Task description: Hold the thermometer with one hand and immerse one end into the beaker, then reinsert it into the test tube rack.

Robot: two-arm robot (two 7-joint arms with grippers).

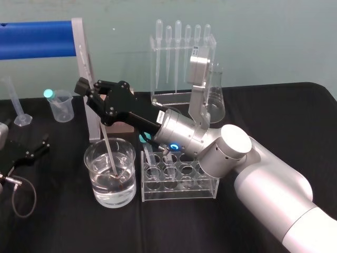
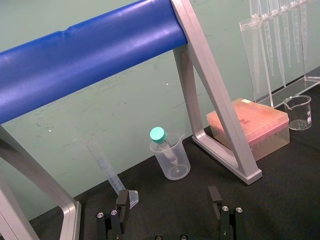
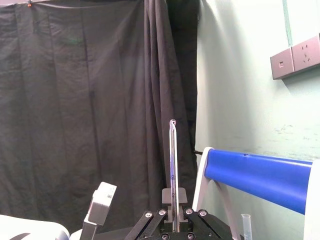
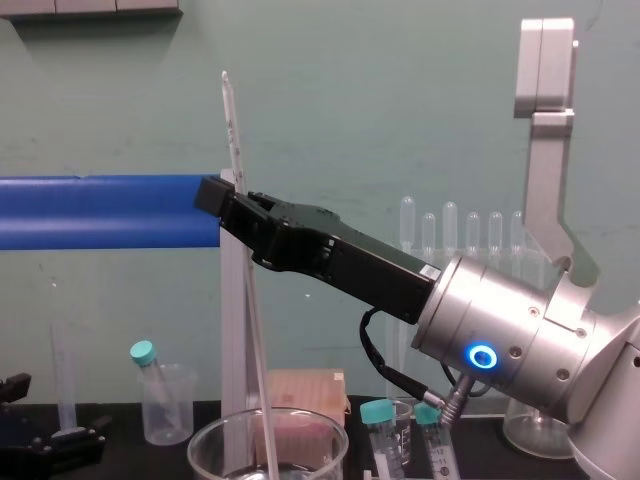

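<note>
- The right gripper point(image 1: 96, 90) is clenched on the thermometer point(image 4: 231, 130), gripping it partway up, directly above the beaker point(image 1: 92, 169).
- The thermometer stands nearly upright with a slight tilt, its lower end dipped into the beaker's water and its top rising well above the fingers.
- The rack point(image 1: 179, 185) sits just beside the beaker, on its right.
- The left gripper point(image 1: 32, 151) hovers above the table point(image 1: 63, 224) at far left, fingers spread and holding nothing.

Your worktop point(image 1: 279, 105), draped in black cloth, backs onto a pale green wall point(image 1: 263, 42). A black curtain point(image 3: 75, 125) hangs beside it, near a grey socket plate point(image 3: 296, 56). A blue bar point(image 1: 34, 39) on a silver frame point(image 1: 83, 58) stands at the left.
</note>
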